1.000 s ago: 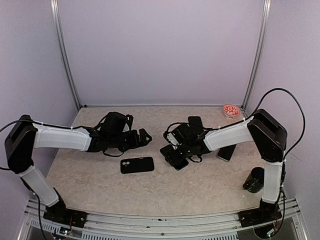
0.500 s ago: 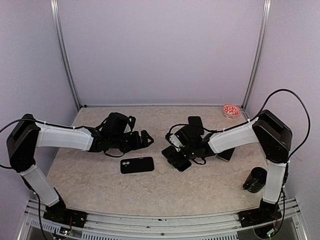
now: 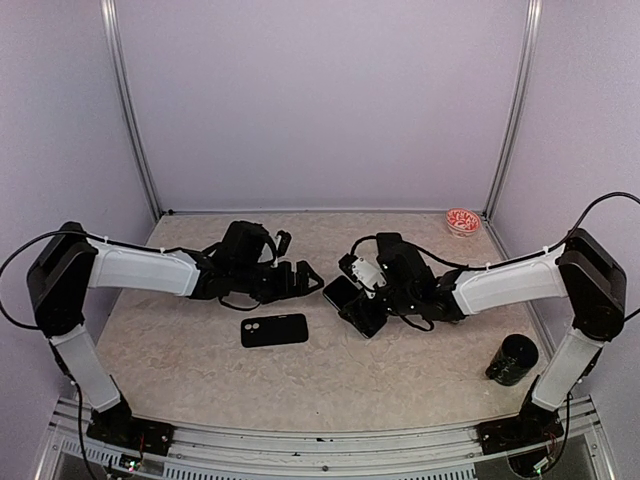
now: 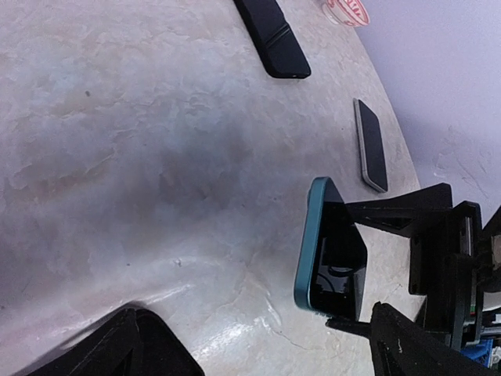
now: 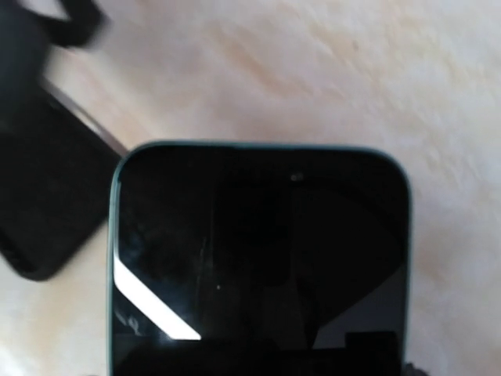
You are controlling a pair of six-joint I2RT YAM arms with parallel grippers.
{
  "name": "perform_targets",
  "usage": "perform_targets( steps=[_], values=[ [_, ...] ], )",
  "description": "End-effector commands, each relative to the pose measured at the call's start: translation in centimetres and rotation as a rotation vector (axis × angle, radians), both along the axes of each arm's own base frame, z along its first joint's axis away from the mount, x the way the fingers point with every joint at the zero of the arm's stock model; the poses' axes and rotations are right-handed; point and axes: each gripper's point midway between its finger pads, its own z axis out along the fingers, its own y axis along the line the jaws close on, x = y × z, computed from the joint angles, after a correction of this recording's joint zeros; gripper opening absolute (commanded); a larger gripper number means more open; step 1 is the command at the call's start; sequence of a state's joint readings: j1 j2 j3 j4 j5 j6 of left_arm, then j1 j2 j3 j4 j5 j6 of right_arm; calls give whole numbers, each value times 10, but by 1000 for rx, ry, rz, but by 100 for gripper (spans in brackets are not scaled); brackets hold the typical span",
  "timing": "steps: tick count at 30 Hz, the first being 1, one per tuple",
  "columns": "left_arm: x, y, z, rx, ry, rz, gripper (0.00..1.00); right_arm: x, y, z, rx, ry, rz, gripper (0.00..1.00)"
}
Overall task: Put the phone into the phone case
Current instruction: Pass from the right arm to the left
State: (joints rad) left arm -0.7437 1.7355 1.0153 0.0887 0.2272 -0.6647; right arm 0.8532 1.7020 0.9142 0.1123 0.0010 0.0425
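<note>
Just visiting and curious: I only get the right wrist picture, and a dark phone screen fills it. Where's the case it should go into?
Observer: The black case lies flat on the table, apart from the phone, on the side nearer the arms' bases.
Visitor: And the other arm?
Observer: The left gripper is wide open, holding nothing, and faces the phone.
Visitor: Is that the only phone?
Observer: No. The left wrist view shows a second phone lying flat farther back.
</note>
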Motion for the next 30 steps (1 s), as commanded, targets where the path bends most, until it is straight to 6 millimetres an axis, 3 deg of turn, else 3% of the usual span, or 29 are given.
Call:
perform_targets(
  steps=[1,7,13,22,30],
  values=[
    [-7,-29,13,-54,-30,-125,98,-13,19,39,106,-115,101,76],
    [-16,-45,24,-130,-20,-206,91,-24,24,46,101,-172,136,77],
    [-25,-52,32,-181,-10,-254,74,-27,23,54,122,-205,137,77],
    [-31,-60,28,-214,27,-285,56,-31,22,61,128,-247,133,77],
    [-34,-66,25,-224,38,-300,28,-33,23,57,107,-264,132,77]
  ],
)
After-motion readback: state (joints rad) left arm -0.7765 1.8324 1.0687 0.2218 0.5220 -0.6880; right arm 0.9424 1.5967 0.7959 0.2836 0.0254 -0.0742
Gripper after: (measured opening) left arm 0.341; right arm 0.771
